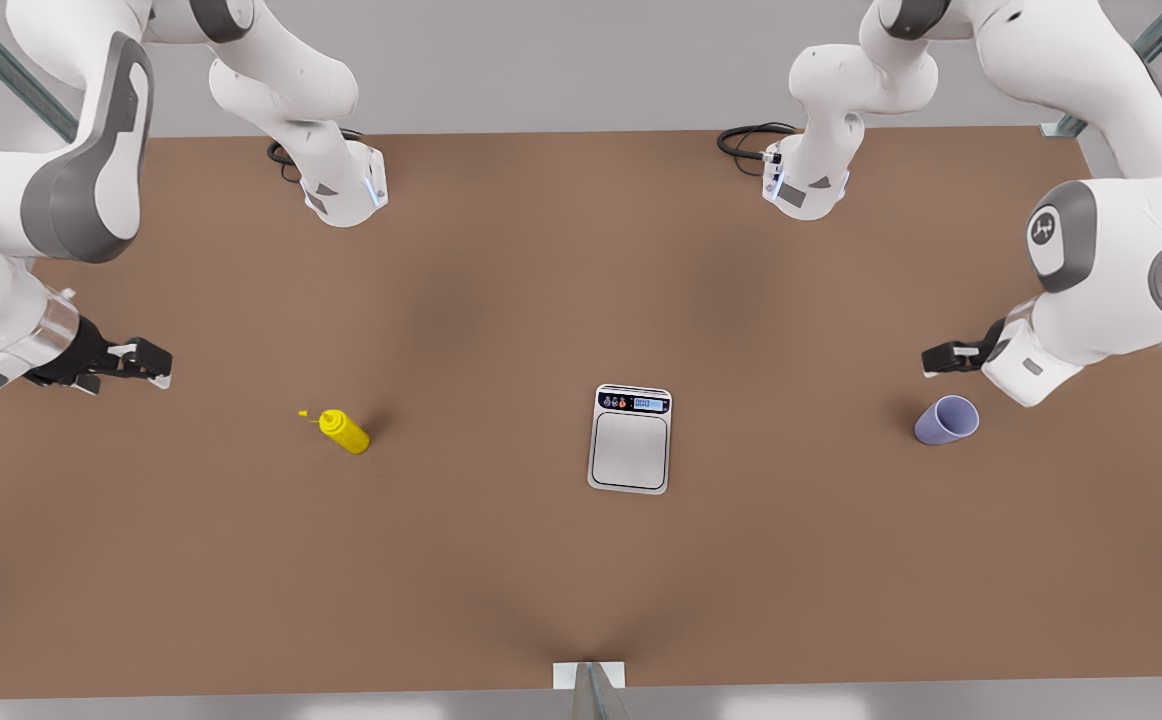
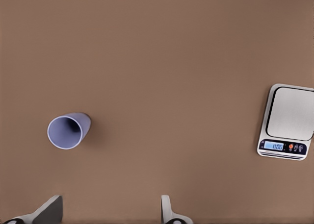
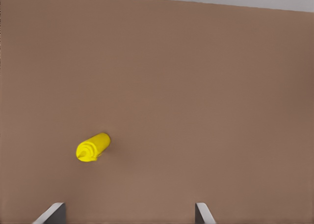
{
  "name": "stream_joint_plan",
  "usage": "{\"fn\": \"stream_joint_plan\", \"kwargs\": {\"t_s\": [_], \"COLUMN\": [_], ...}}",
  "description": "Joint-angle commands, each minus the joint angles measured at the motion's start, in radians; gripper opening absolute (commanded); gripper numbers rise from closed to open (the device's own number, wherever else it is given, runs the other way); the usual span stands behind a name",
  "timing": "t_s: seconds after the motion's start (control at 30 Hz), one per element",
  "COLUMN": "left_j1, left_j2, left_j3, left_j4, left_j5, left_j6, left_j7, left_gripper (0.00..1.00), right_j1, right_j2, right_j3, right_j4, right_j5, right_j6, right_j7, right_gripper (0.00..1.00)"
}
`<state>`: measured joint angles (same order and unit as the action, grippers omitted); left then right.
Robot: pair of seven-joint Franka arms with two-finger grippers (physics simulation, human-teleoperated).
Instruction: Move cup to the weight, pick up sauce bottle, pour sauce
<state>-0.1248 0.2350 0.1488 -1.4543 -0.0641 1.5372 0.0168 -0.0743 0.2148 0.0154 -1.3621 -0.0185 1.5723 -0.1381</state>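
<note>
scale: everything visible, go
The scale is a small flat rectangle with a silver-grey, metal-looking square plate and a dark strip at one end carrying a lit blue display and small buttons. It lies flat mid-table between bottle and cup; nothing sits on it, nothing touches it but the table.

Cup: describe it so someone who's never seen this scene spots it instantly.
On the brown table, look toward the front view's right, past the scale in the middle. The cup stands there just below the left gripper. It is the one pale lavender tumbler, handleless and empty, unlike the yellow bottle opposite.
</note>
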Motion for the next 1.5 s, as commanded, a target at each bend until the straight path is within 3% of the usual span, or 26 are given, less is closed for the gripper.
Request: {"fn": "stream_joint_plan", "kwargs": {"t_s": [0.0, 0.1, 0.3, 0.63, 1.27, 1.33, 1.4, 1.43, 1.47], "left_j1": [0.001, -0.003, -0.003, 0.001, 0.011, 0.011, 0.011, 0.011, 0.011], "left_j2": [0.000, -0.005, -0.080, 0.083, 0.250, 0.259, 0.268, 0.271, 0.271], "left_j3": [0.000, 0.000, 0.012, 0.094, 0.132, 0.132, 0.132, 0.132, 0.132], "left_j4": [0.000, -0.005, -0.288, -0.288, -0.331, -0.333, -0.333, -0.334, -0.336], "left_j5": [0.003, 0.004, 0.009, 0.010, 0.007, 0.007, 0.006, 0.006, 0.006], "left_j6": [0.000, -0.025, 0.182, 0.391, 0.497, 0.498, 0.497, 0.489, 0.488], "left_j7": [0.000, 0.002, -0.001, 0.034, 0.054, 0.052, 0.051, 0.051, 0.049], "left_gripper": [1.00, 1.00, 1.00, 1.00, 1.00, 0.89, 0.87, 0.76, 0.75], "right_j1": [-0.001, -0.001, -0.007, -0.033, -0.033, -0.033, -0.033, -0.033, -0.033], "right_j2": [0.000, 0.000, 0.000, 0.001, 0.017, 0.018, 0.018, 0.018, 0.018], "right_j3": [0.000, 0.000, -0.002, -0.002, -0.002, -0.002, -0.002, -0.002, -0.002], "right_j4": [0.000, 0.003, 0.017, 0.029, 0.028, 0.028, 0.028, 0.028, 0.028], "right_j5": [0.000, -0.004, -0.006, -0.014, -0.017, -0.017, -0.017, -0.015, -0.017], "right_j6": [0.000, -0.002, -0.003, -0.003, -0.003, -0.003, -0.003, -0.003, -0.003], "right_j7": [0.000, -0.012, -0.012, -0.012, -0.014, -0.014, -0.014, -0.014, -0.014], "right_gripper": [1.00, 1.00, 1.00, 1.00, 1.00, 1.00, 1.00, 1.00, 1.00]}}
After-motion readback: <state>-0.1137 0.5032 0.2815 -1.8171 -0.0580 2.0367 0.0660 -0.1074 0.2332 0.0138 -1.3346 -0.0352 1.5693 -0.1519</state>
